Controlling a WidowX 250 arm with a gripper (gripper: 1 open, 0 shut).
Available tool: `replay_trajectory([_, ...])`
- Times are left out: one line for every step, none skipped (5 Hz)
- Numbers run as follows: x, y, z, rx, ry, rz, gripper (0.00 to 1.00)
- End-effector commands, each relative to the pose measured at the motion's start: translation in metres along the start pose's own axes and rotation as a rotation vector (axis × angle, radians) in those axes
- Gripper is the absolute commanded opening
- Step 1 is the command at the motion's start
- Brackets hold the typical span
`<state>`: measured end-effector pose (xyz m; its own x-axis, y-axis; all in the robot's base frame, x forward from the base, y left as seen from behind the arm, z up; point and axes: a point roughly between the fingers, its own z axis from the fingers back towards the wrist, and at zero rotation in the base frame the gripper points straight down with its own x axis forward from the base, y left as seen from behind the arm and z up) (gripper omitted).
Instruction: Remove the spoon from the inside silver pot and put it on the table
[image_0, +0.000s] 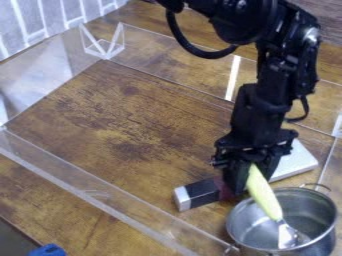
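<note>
- The spoon (269, 200) leaned in the silver pot (286, 225), bowl down, handle tip up.
- The pincer (250, 166) was clamped on that handle tip.
- Risk: the shallow grip could slip on lifting, or drag the pot along the desk (120, 110).

Claw (254, 169) clamped on spoon (266, 197) handle, bowl in silver pot (286, 225).
</note>
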<state>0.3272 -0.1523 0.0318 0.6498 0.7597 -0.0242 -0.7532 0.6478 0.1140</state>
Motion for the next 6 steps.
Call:
replay_trajectory([-0.009,-0.003,0.007,0.009,-0.019,-0.092,0.0])
replay_trajectory([-0.006,-0.008,0.015,0.008,-0.031,-0.128,0.0])
replay_trajectory([-0.008,-0.007,0.025,0.006,-0.043,-0.198,0.0])
replay_trajectory([-0.012,-0.002,0.036,0.002,-0.05,-0.261,0.0])
replay_trajectory([-0.016,0.004,0.046,-0.004,-0.054,-0.319,0.0])
replay_trajectory([-0.009,0.002,0.057,-0.007,-0.053,-0.341,0.0])
